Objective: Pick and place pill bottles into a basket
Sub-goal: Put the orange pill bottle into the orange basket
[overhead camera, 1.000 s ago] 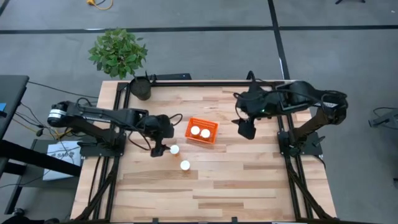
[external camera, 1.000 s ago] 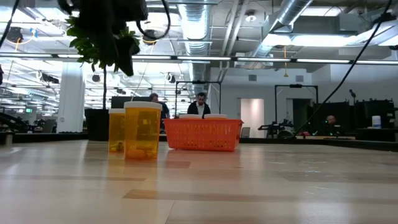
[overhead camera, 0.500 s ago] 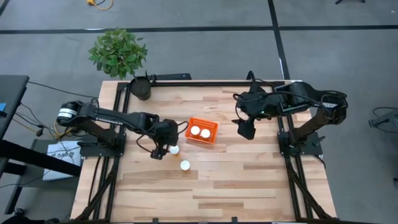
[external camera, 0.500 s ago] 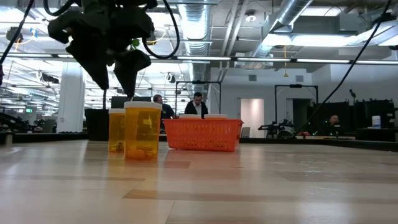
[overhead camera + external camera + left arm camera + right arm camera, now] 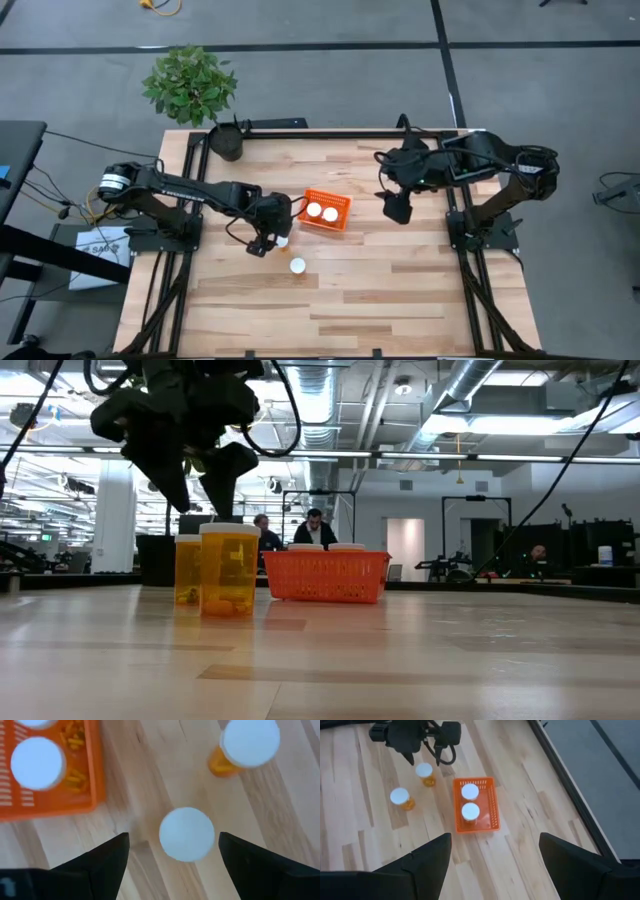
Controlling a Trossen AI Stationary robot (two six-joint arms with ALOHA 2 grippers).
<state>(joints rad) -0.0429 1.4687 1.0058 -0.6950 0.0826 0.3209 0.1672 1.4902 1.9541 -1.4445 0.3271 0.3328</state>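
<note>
A pale plank table [image 5: 400, 290] filled the workspace, with an open hall and seated people visible beyond its far edge in the low view. Two pill bottles stood loose on the wood: one [image 5: 283, 241] just left of the basket [image 5: 343, 223], directly under the left gripper [image 5: 262, 243], and another [image 5: 297, 266] a little nearer and to the right. Each was a small amber cylinder with a white cap [image 5: 187, 834], upright, its long axis vertical and cap facing up. They looked light, rigid and smooth-sided, so likely to tip or slide if nudged off centre; a grip across the body just below the cap seemed the safest hold. The other two bottles [image 5: 466, 802] already stood upright inside the orange basket, whose long side ran roughly left to right.

The left gripper's fingers [image 5: 102, 862] were spread wide, straddling the cap below without touching it. The right gripper [image 5: 396, 208] hung off to the right of the basket, well apart from it, fingers also spread and holding nothing. A potted plant [image 5: 190, 85] stood at the far left corner.
</note>
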